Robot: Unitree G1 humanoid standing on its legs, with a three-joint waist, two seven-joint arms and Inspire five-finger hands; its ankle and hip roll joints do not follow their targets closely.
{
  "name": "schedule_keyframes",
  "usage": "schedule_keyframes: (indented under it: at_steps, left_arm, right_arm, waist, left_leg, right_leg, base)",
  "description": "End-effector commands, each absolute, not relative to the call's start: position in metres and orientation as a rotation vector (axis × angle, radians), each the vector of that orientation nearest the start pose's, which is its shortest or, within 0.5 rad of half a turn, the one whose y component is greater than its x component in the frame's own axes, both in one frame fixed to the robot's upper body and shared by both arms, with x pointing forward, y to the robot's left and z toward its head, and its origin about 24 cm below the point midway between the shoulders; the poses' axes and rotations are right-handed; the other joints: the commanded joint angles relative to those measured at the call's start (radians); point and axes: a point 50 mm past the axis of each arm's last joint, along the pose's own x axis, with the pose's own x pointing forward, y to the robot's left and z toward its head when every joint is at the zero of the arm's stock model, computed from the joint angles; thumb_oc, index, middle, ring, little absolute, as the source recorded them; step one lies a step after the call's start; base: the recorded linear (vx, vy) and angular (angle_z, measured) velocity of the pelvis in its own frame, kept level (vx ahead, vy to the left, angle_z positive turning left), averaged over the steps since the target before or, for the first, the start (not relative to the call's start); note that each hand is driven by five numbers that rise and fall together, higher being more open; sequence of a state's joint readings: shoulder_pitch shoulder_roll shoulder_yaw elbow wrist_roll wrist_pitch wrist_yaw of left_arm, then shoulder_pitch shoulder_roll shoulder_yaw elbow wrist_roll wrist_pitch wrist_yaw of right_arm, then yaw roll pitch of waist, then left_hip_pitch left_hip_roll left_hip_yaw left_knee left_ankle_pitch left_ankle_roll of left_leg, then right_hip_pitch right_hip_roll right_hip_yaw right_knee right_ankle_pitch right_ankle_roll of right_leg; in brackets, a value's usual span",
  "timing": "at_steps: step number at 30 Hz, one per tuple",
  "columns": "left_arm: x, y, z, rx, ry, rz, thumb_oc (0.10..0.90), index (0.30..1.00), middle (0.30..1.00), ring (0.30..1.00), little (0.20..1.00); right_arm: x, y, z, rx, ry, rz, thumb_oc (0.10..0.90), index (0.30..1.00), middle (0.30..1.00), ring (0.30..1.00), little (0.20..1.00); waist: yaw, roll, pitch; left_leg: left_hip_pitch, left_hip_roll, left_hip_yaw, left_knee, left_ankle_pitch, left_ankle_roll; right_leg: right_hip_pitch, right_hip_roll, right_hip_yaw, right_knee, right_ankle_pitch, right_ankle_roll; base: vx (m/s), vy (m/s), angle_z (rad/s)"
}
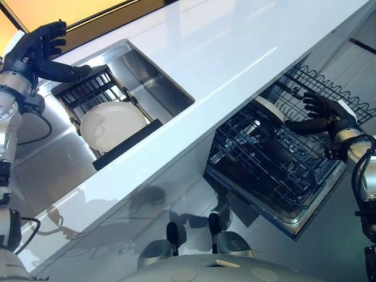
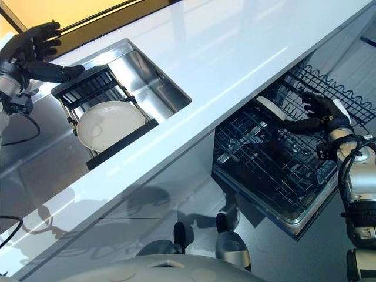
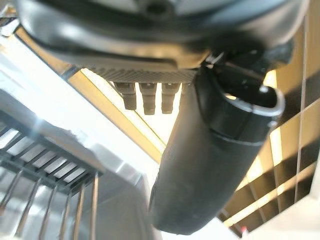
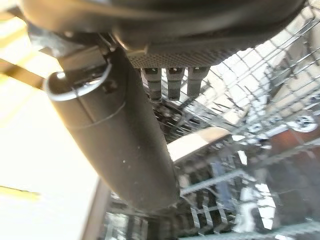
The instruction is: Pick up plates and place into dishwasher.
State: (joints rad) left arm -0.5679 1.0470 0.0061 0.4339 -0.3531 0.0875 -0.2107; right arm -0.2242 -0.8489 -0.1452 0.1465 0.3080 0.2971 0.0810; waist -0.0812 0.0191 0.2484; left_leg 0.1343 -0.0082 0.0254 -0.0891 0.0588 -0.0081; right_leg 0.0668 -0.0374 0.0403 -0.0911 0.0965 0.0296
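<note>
A cream plate (image 1: 111,124) lies flat on the dark drying rack (image 1: 130,143) set across the steel sink (image 1: 157,79). My left hand (image 1: 36,46) hovers open above the rack's far left corner, holding nothing, its thumb (image 3: 210,160) stretched out. Under the counter, the dishwasher's lower wire rack (image 1: 264,167) is pulled out. Another cream plate (image 1: 268,108) stands on edge in that rack. My right hand (image 1: 320,113) is open just to the right of that plate, fingers spread and apart from it. The same plate (image 4: 200,142) shows past my right thumb (image 4: 115,135).
A long white countertop (image 1: 247,53) runs diagonally between the sink and the dishwasher. An upper wire rack (image 1: 329,88) sits behind my right hand. The dishwasher door edge (image 1: 294,220) juts out toward the floor.
</note>
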Motion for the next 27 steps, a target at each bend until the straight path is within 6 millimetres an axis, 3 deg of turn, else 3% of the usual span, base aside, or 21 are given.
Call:
schedule_keyframes:
  at_steps: [1,9,17,27]
  left_arm:
    - [0.302,0.378,0.253,0.755,0.004,0.208,0.800,0.900,0.900,0.900,0.900]
    - [0.300,0.391,0.222,0.761,0.244,0.162,0.800,0.900,0.900,0.900,0.900]
    - [0.298,0.399,0.203,0.834,0.434,0.141,0.800,0.900,0.900,0.900,0.900]
    - [0.309,0.396,0.182,0.893,0.576,0.141,0.800,0.900,0.900,0.900,0.900]
  right_arm:
    - [0.277,-0.319,0.202,-0.443,-0.223,-0.176,0.800,0.900,0.900,0.900,0.900]
    - [0.272,-0.287,0.222,-0.280,-0.481,-0.064,0.800,0.900,0.900,0.900,0.900]
    - [0.274,-0.273,0.230,-0.313,-0.502,0.000,0.800,0.900,0.900,0.900,0.900]
    - [0.280,-0.260,0.236,-0.337,-0.498,0.072,0.800,0.900,0.900,0.900,0.900]
  waist:
    - [0.008,0.007,-0.183]
    - [-0.010,0.026,-0.178]
    - [-0.019,0.026,-0.174]
    - [-0.051,0.016,-0.171]
  left_leg:
    - [-0.020,-0.087,0.016,0.002,-0.049,0.037]
    - [-0.024,-0.086,0.038,0.003,-0.051,0.044]
    - [-0.026,-0.083,0.045,0.007,-0.050,0.045]
    - [-0.022,-0.077,0.057,0.006,-0.059,0.047]
  right_leg:
    - [-0.005,-0.027,-0.045,0.027,0.000,0.073]
    - [-0.015,-0.024,-0.027,0.027,0.003,0.075]
    - [-0.020,-0.016,-0.013,0.026,0.005,0.072]
    - [-0.019,0.001,0.023,0.021,0.000,0.066]
  base:
    - [-0.03,0.019,-0.04]
    - [-0.01,0.008,-0.03]
    - [0.01,0.008,0.00]
    - [0.06,0.032,-0.11]
